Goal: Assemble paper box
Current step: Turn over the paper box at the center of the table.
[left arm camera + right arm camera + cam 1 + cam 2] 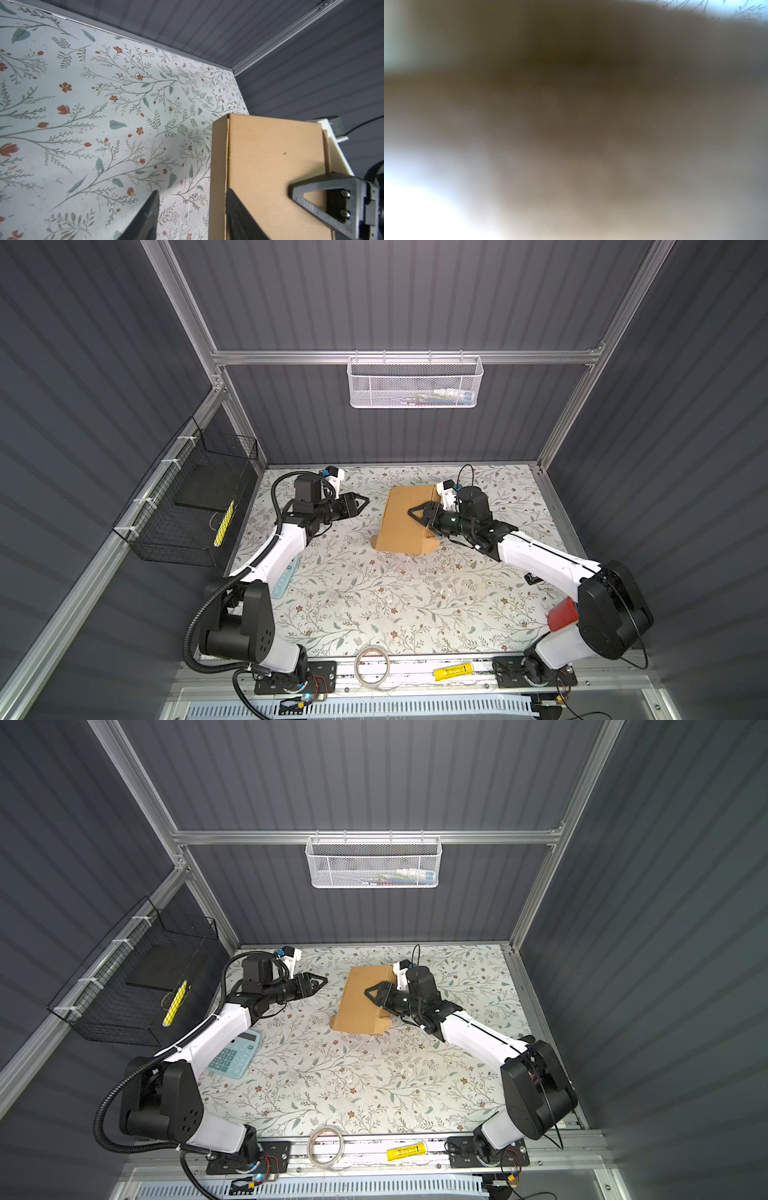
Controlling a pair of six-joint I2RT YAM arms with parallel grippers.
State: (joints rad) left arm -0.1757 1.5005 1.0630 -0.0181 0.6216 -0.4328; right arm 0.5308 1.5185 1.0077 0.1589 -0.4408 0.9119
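The paper box (401, 522) (359, 1002) is folded brown cardboard at the back middle of the table, with small flaps sticking out at its near corners. My right gripper (417, 514) (372, 994) reaches over its right edge. One of its fingers (324, 193) lies flat on the box's top face, the other is hidden behind the cardboard. The right wrist view is only a brown blur. My left gripper (362, 502) (320, 982) (192, 197) is open just left of the box (270, 158), not touching it, with bare table between its fingers.
A teal calculator (235, 1054) lies under my left arm. A tape roll (372, 666) and a yellow tube (454, 672) sit on the front rail. A black wire basket (187, 510) hangs on the left wall and a white mesh basket (413, 381) on the back wall.
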